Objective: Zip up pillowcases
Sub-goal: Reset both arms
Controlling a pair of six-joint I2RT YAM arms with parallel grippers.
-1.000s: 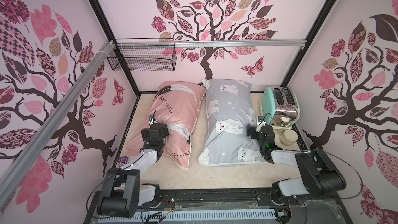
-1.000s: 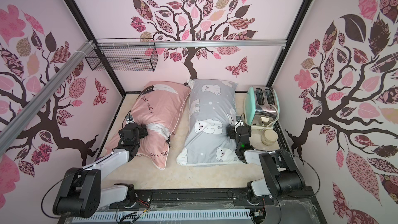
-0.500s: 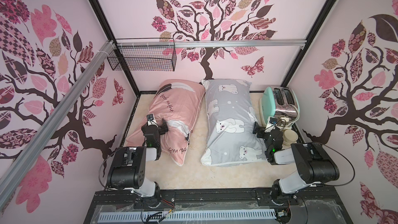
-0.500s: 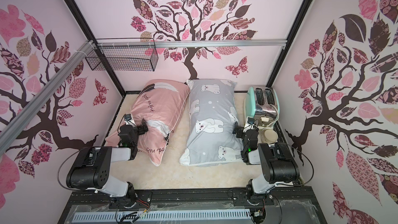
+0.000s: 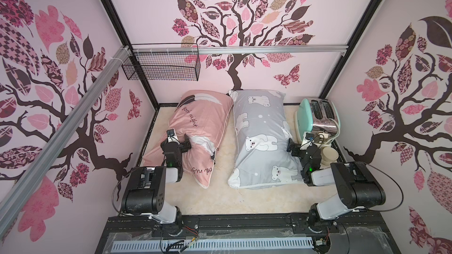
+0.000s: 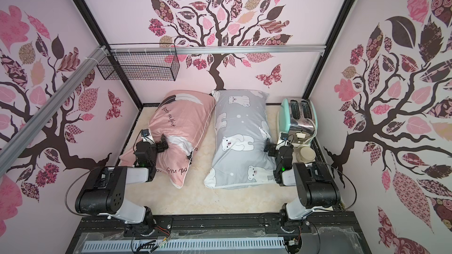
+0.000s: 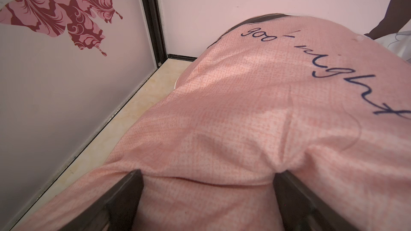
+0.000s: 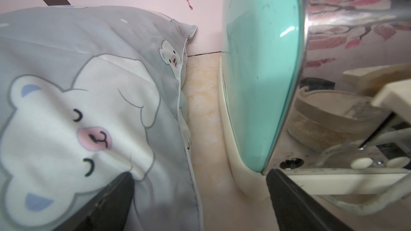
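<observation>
Two pillowcases lie side by side on the cream tabletop (image 5: 220,199) in both top views: a pink pillowcase (image 5: 200,118) (image 6: 181,118) with "good night" script, and a grey pillowcase (image 5: 261,123) (image 6: 242,123) with polar bears. My left gripper (image 5: 178,142) (image 7: 205,181) is open, its jaws wide apart and pressed down on the pink fabric (image 7: 244,107) near its left edge. My right gripper (image 5: 299,149) (image 8: 201,181) is open at the grey pillowcase's right edge (image 8: 66,63). One of its fingers (image 8: 120,187) rests on the fabric. No zip shows in any view.
A mint and chrome toaster (image 5: 320,113) (image 8: 255,63) stands just right of the grey pillowcase, close to my right gripper. A cream round container (image 5: 329,155) sits in front of it. A wire basket (image 5: 161,67) hangs on the back wall. Walls close in on three sides.
Both arms have changed pose, their elbows swinging up and back toward the base rail. The grippers stay near the same spots on the pillowcases, both still open.
</observation>
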